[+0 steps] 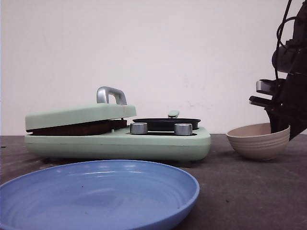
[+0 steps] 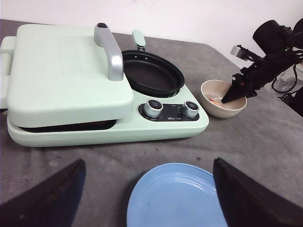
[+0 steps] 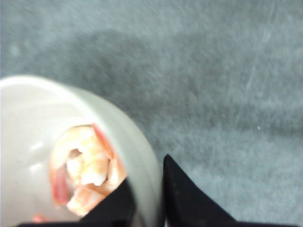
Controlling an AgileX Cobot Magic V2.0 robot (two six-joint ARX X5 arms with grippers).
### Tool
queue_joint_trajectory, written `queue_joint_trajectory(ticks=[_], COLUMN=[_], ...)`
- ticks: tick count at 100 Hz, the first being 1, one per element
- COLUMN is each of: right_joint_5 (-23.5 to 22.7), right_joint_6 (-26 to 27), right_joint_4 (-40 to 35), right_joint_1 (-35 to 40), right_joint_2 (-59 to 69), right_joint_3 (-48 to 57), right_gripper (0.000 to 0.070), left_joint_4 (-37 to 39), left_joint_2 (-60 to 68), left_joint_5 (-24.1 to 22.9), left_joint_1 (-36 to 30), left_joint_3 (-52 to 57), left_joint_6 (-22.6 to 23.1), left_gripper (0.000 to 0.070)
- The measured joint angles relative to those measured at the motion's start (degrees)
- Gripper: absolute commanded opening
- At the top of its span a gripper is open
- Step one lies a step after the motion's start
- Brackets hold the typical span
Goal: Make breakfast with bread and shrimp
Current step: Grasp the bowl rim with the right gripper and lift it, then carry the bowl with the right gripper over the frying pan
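Far left we see a mint-green breakfast maker (image 2: 94, 118), its hinged lid (image 2: 61, 75) down on the dark bread (image 1: 79, 128), with a black round frying pan (image 2: 152, 73) on its right side. Near us sits a blue plastic plate (image 1: 96, 196). The left gripper (image 2: 147, 198) is spread wide, empty. At right, the right gripper (image 3: 147, 198) pinches the rim of a beige ribbed bowl (image 1: 259, 141) holding pink shrimp (image 3: 85, 175).

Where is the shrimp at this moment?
The shrimp lies inside the beige bowl, on the table right of the green cooker; the right hand straddles the bowl's rim.
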Motion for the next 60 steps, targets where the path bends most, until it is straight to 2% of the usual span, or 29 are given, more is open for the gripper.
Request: queue_joint_trajectory(ticks=[21,43,60], right_joint_5=[0.0,0.3,4.4], right_joint_6=[0.3,0.6,1.1], right_joint_4=[2.5,3.2,6.4], right_joint_1=[0.8,4.7,9.9], right_joint_2=[-5.7,-7.8,-7.8], right_joint_3=[0.8,8.8,13.3], right_gripper=[0.0000,0.0000,0.0000], left_joint_4=[0.0,0.0,0.0], left_joint_2=[0.0,0.0,0.0], left_joint_5=[0.0,0.0,0.0], left_joint_1=[0.0,0.0,0.0], left_joint_3=[0.0,0.0,0.0], left_joint_6=[0.0,0.0,0.0], left_gripper=[0.0470,0.0470,0.0470])
